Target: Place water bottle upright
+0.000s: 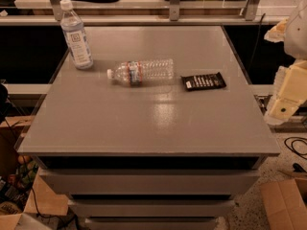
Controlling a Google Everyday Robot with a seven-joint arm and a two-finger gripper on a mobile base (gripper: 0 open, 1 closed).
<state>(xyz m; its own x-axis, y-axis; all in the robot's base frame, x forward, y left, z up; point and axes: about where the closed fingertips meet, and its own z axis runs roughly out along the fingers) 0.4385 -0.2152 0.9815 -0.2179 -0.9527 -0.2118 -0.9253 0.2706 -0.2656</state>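
Nearest, below the table's front edge, 3 grey drawers (148, 182) stack downward, with a cardboard box (286, 204) on the floor at the near right.

The grey table (158, 128) is bare across its near half. At the right edge of the scene, off the table and level with its middle, sits the pale gripper (284, 102). It holds nothing of the task, and it is wide open.

Further back, a little left of centre, the water bottle (142, 72) lies on its side. Its white cap (111, 74) points left, its base points right, and its red-and-blue label band (135, 73) sits near the neck. Just to the right of the base, apart from it, a flat dark packet (203, 82) lies on the table. At the far left, 1 taller bottle (76, 35) stands upright, well apart from the lying one. Beyond the table runs a metal rail (144, 20).

The water bottle looks thin-walled and ribbed, so it will likely be light and will give under a hard squeeze. Being round, it may also roll toward or away from the camera if nudged. The ribbed middle of the body, right of the label, seems the best place to take hold, closing across its width. The ribs there should resist slipping, and a grasp near the middle would make tipping it onto its base easier. The neck and cap look too narrow for a steady hold.
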